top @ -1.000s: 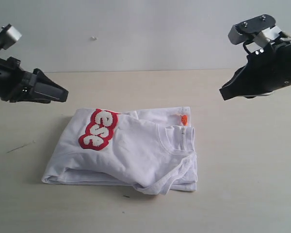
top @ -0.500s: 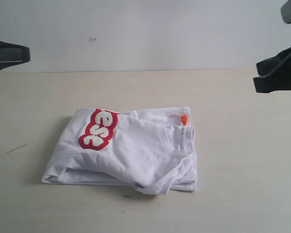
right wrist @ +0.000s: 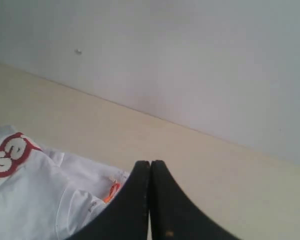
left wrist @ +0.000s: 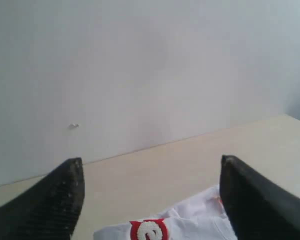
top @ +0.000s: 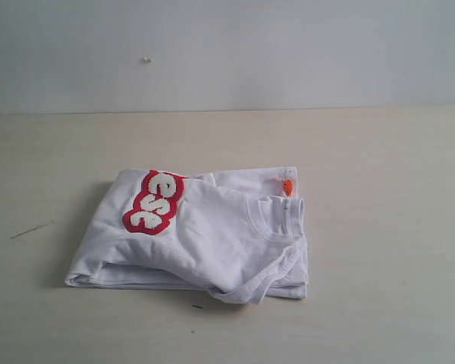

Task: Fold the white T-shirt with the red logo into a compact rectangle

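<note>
— Where was the white T-shirt [top: 212,243]?
— Folded on the bench [top: 379,189]; red logo [top: 155,202] at its ten o'clock, partly tucked under.
— Tools?
— Outside the exterior view. Left tool [left wrist: 151,162] wide, empty; right tool [right wrist: 150,163] pinched closed, empty.

There is one T-shirt [top: 212,243], one table [top: 379,227] and one wall [top: 288,53]. The T-shirt has one logo [top: 154,202], with three letters showing in the exterior view, one collar [top: 277,220] and one orange tag [top: 287,186]. The wall has one small speck [top: 145,60]. The table has one dark scratch [top: 32,228] and one dark fleck [top: 198,306]. There are two claws, seen only in the wrist views: the left claw [left wrist: 151,162] and the right claw [right wrist: 150,162], each with two black fingers [left wrist: 55,200].
</note>
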Available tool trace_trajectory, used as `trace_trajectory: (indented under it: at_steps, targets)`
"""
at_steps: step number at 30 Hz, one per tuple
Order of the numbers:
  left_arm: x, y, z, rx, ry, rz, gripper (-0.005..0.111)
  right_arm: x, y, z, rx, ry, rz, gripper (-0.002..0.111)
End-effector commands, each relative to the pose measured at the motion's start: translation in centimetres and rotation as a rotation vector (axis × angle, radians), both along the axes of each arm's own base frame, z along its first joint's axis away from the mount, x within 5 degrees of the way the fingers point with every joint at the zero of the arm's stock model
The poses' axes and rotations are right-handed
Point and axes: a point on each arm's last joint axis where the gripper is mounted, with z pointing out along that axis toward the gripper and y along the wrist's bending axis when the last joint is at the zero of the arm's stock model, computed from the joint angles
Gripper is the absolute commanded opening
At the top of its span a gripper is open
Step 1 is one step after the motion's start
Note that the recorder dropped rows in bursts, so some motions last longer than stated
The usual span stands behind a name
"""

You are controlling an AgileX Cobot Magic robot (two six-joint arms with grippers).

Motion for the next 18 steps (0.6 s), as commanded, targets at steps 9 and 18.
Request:
trace_trajectory:
  at_steps: [9, 18]
  targets:
    - [-5.3, -1.3, -5.0, -0.017, 0.006, -0.108, 0.073, -3.5, 0.5, 1.3, 0.016, -0.088, 0.054, 0.0]
    - [-7.2, -1.6, -6.5, -0.033, -0.022, -0.138, 0.073, -5.9, -0.1, 1.0, -0.003, -0.136, -0.016, 0.0]
